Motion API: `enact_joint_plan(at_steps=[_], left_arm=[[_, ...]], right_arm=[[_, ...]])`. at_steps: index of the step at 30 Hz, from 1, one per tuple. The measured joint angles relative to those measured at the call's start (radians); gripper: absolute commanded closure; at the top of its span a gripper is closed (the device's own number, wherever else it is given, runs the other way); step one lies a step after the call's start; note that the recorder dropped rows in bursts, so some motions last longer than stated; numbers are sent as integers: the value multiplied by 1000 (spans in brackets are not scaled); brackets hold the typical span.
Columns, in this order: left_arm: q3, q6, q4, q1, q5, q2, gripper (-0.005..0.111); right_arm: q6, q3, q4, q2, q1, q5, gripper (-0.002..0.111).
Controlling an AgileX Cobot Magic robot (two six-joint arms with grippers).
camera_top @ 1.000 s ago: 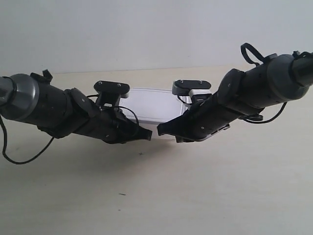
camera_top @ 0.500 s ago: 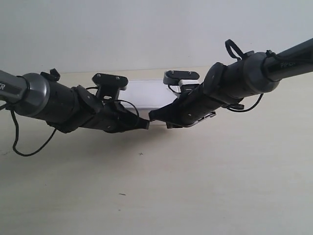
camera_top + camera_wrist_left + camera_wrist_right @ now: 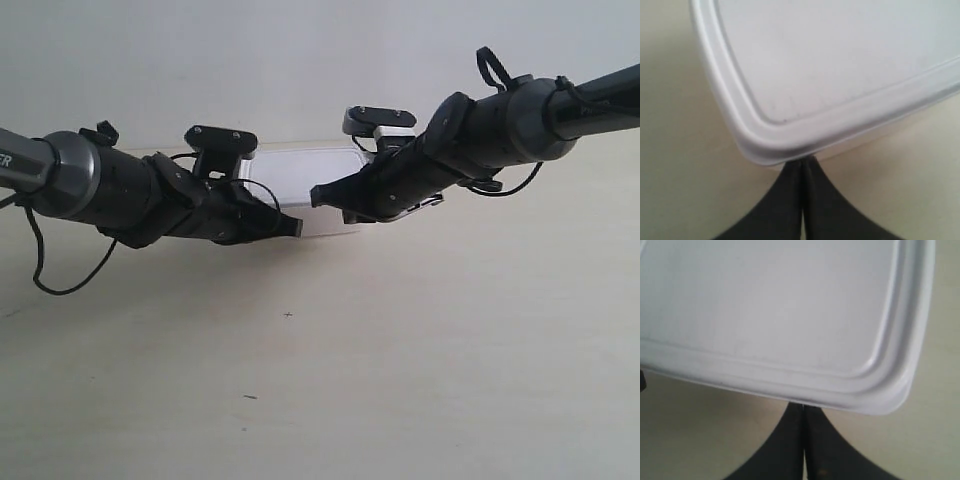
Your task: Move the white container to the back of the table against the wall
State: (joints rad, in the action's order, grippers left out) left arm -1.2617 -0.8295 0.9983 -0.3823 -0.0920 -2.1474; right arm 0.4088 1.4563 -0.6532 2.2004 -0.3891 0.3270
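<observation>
The white container [image 3: 300, 180] lies flat on the beige table [image 3: 400, 350], close to the pale wall [image 3: 300, 60], with both arms partly covering it. My left gripper [image 3: 804, 161] is shut, its tips tucked under the lid rim at a rounded corner of the white container [image 3: 840, 65]. My right gripper [image 3: 804, 405] is shut too, its tips under the lid rim of the white container [image 3: 775, 305] near another corner. In the exterior view the left gripper [image 3: 296, 228] and the right gripper [image 3: 318, 194] both press on the box's near side.
The table's back edge meets the wall just behind the box. A tiny dark cross mark [image 3: 288, 315] and a small dark speck [image 3: 249, 397] sit on the tabletop in front. Black cables hang from both arms.
Both arms have moved away from the camera toward the wall, pushing the white container with them. The box now lies nearer the table's back edge. Both grippers stayed shut.
</observation>
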Motion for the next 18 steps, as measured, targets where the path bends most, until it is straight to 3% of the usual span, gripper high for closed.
enact_joint_plan(at_steps=[18], left_arm=[[-85, -4, 0, 1, 9, -84, 107]], right_arm=[[0, 67, 0, 42, 17, 15, 108]])
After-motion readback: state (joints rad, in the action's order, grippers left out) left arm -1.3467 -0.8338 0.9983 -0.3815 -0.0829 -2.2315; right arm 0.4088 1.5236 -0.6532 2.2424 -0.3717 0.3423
